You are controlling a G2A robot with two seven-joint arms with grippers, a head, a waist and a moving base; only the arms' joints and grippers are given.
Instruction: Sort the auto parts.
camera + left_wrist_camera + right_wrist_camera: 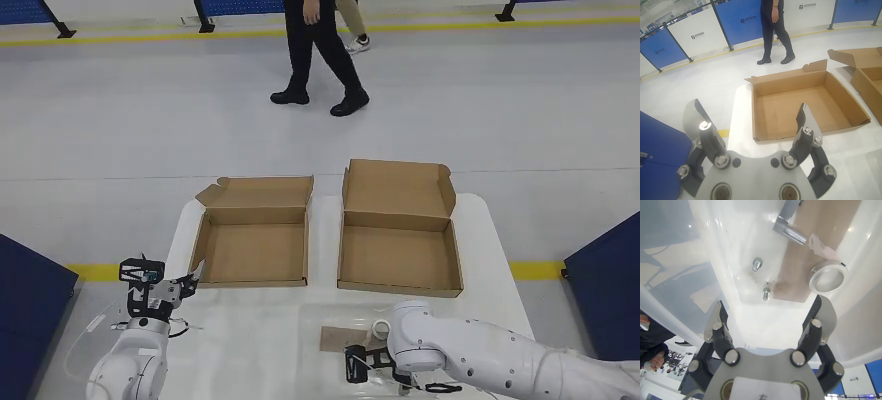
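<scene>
Evidently, the sorting is at its very first pick. In the top view, two open cardboard boxes are seen side by side on the table (250,330): the left box (255,252) and the right box (398,258), and no part is laid in either. The left gripper (172,280) is held near the left box's near corner. The right gripper (356,364) is held low at the table's near edge, close to a metal ring (381,328) that lies by a brown card (345,336).

In the left wrist view, the left gripper's jaws are spread wide with nothing between them. The left box is seen just ahead, its floor bare.

In the right wrist view, the parts are found in a shallow white bin (702,247). A far bolt (757,264) and a near bolt (766,293) lie on its floor beside the card. The ring rests at the card's edge, and a metal bracket (789,230) and a pale plastic piece (818,246) lie farther along it. The right gripper's jaws are spread and nothing is held. The near bolt lies just beyond the gap, and the ring sits just past one fingertip.

The next move, it is judged, calls for the right gripper to be lowered over one part, most readily the near bolt. The jaws must be centred across it and closed, and the part lifted over the bin's wall to a box. Which box is meant for which part cannot be told.
</scene>
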